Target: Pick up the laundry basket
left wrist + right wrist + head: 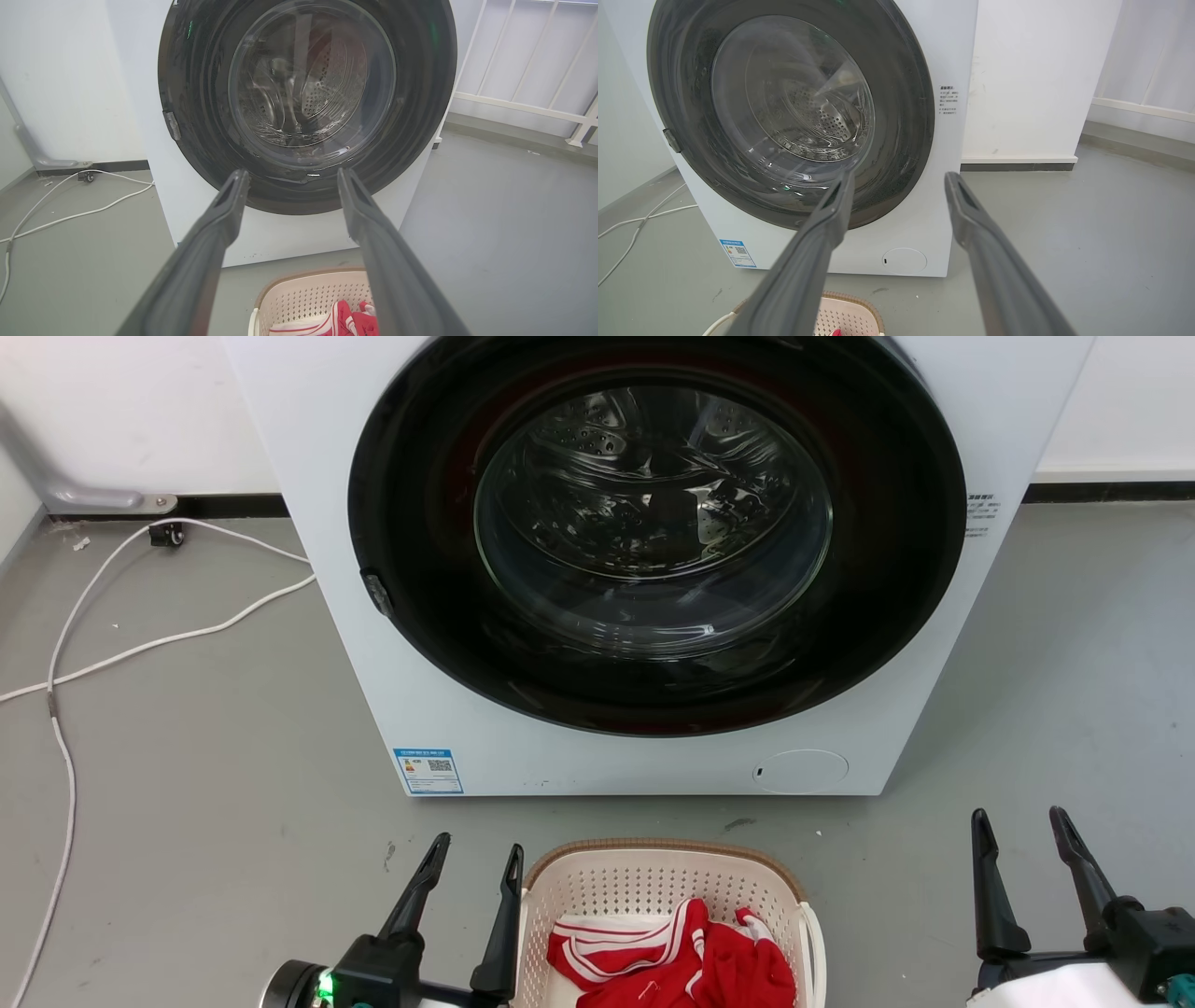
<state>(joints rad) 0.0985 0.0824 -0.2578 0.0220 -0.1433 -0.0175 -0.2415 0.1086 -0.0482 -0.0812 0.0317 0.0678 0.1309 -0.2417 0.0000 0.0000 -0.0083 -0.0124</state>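
Laundry basket (644, 889) near blue washer label (428, 771)

Laundry basket (653, 887): near end cut off by the head view's bottom edge; 1 side hidden behind a finger of the left tool (292, 173) in the left wrist view.
Red-and-white garment (709, 971): lower part cut off, kind cannot be told.
Washing machine (653, 765): top beyond the upper edge.
Blue label (428, 771): print too small to read.
White cable (168, 639): runs off the left edge.

Laundry corner: front-load washing machine (653, 569) on grey floor (187, 756), white walls, loose cable (140, 644).
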